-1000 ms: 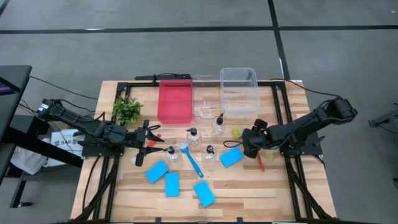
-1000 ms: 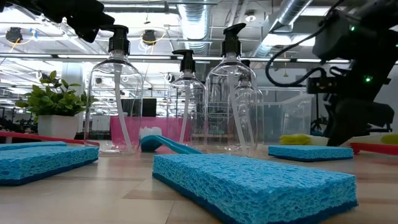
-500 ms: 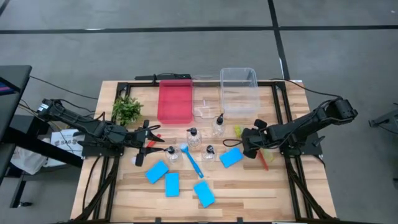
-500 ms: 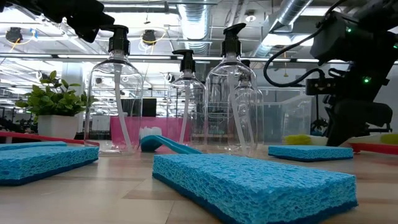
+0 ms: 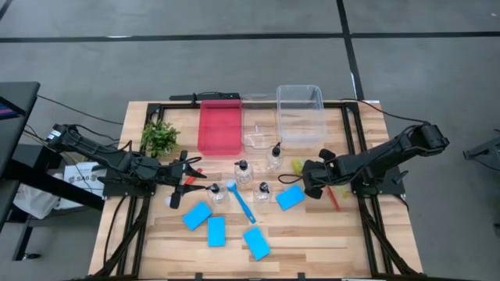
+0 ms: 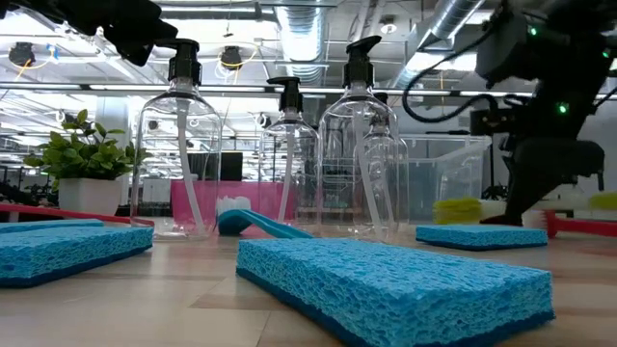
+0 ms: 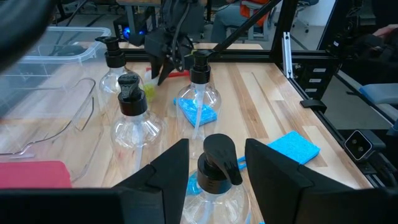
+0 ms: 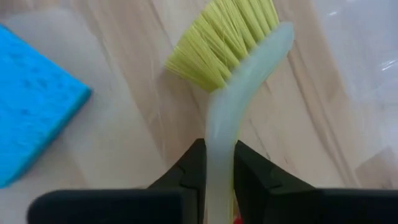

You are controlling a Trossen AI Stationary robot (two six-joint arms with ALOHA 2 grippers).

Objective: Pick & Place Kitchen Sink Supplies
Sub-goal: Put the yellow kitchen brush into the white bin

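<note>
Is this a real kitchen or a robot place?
Probably a robot lab or workshop, not a kitchen: bare ceiling ducts, a wooden table in a black frame, and pump bottles set out for practice.

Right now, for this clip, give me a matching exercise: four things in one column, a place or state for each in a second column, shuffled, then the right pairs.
Things
1. yellow-green brush
2. left gripper
3. red tray
4. blue brush

Places or states
A. lying on the wood among the bottles and sponges
B. open, either side of a pump bottle
C. handle clamped in the right gripper
D. at the table's far edge, beside the clear bins

Pairs: 1-C, 2-B, 3-D, 4-A
</note>
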